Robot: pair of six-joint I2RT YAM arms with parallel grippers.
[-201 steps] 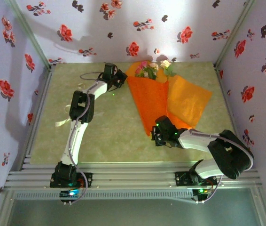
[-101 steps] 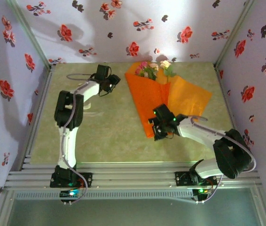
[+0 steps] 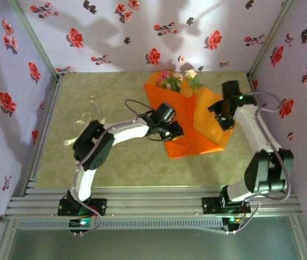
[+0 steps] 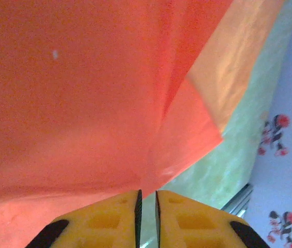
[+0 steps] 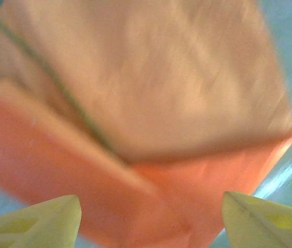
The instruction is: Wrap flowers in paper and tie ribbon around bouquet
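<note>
Lying folded on the green tabletop (image 3: 115, 157): orange paper (image 3: 183, 122), with pink and cream flowers (image 3: 175, 80) poking out at its far end. Hovering over the paper's near left edge: left pincer (image 3: 170, 130) (image 4: 147, 206), nearly closed, gripping nothing. Hanging above the paper's right flap: right pincer (image 3: 224, 111) (image 5: 151, 217), spread wide. Trailing well left of the paper: pale ribbon (image 3: 85, 122).

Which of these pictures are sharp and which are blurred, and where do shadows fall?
Top view: sharp, with soft arm shadows on the back wall. Left wrist view: the paper is slightly soft and glows orange, while the fingers are clear. Right wrist view: strongly blurred, the paper is smeared and washed out.
</note>
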